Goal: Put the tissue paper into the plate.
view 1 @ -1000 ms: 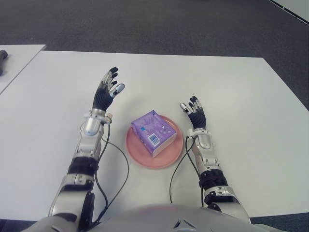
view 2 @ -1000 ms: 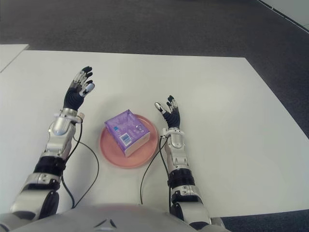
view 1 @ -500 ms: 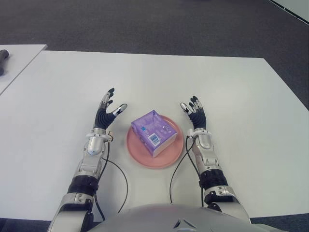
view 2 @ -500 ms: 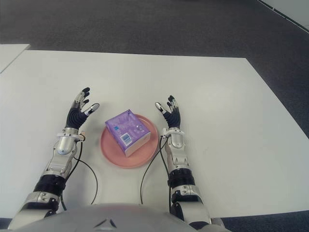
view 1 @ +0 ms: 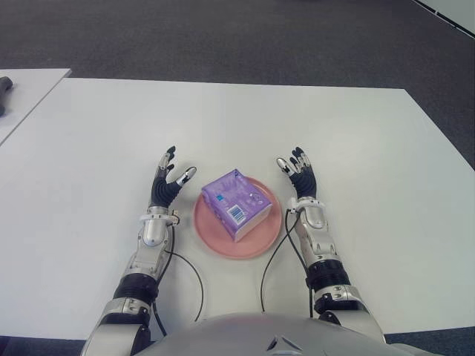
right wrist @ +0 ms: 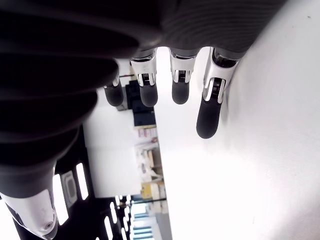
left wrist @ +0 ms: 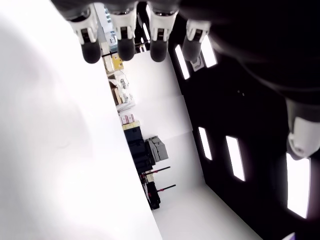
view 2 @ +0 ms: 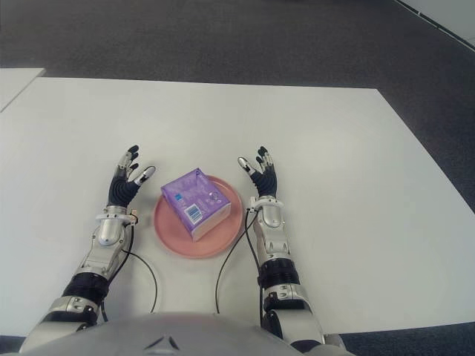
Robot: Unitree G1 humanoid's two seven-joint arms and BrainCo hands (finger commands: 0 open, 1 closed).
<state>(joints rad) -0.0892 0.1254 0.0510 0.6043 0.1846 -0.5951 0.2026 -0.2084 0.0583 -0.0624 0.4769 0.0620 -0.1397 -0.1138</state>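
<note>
Purple tissue pack (view 1: 236, 196) sits on the plate (view 1: 215, 241), between left hand (view 1: 166, 185) and right hand (view 1: 298, 173); both hands' fingers are spread and empty.

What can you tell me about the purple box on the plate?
The tissue pack is a small, squarish purple packet with a shiny plastic-looking wrap and a little blue and white label on one side. It sits turned cornerwise in the middle of the round pink plate, resting flat. Nothing else touches it; both hands are beside the plate, empty.
</note>
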